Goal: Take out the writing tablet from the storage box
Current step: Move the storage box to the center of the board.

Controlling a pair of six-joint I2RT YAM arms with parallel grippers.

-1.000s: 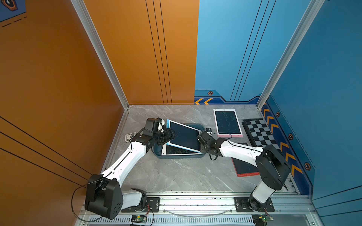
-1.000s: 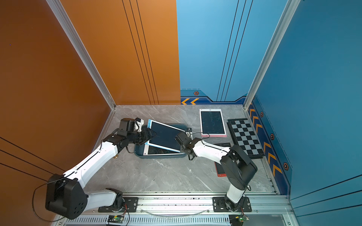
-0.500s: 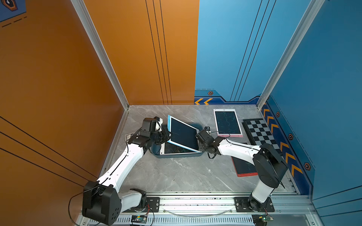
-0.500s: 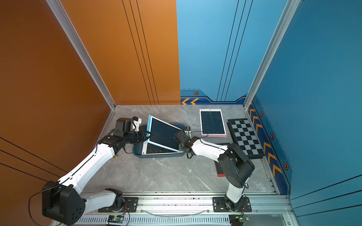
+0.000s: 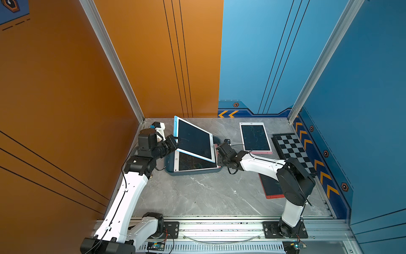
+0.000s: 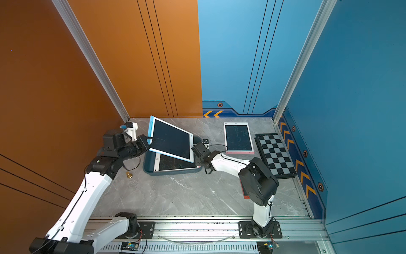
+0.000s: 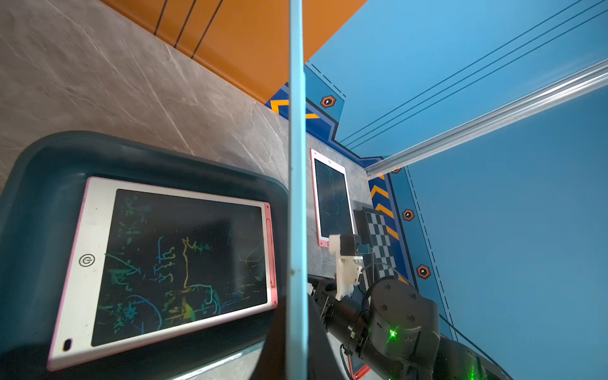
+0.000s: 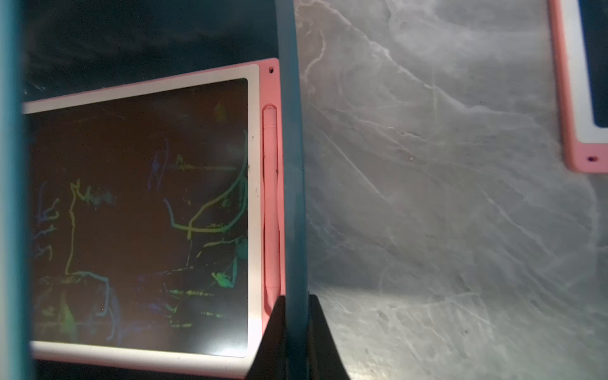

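**Inspector:** Raised since a second ago: the blue-framed writing tablet (image 5: 193,143) now stands steeply tilted above the storage box (image 5: 169,168). Earlier it lay low across the box.

**Clerk:** Left jaws?

**Inspector:** Wider a second ago, now pinching the tablet's side edge. The left wrist view shows that pale blue edge (image 7: 297,197) running straight out from between them.

**Clerk:** Right jaws?

**Inspector:** Unchanged, pressed onto the box rim (image 8: 294,164), one finger inside the wall and one outside.

**Clerk:** Position of the tablet?

**Inspector:** It slopes down from the left jaws toward the right jaws. I cannot tell whether its low corner touches the box.

**Clerk:** Anything beneath?

**Inspector:** A pink-framed tablet (image 7: 181,263) lies flat in the box between the two sets of jaws, scribbled screen up. Beyond the right jaws, a second pink tablet (image 5: 254,137) and a chequered board (image 5: 290,149) lie on the worktop (image 5: 208,193).
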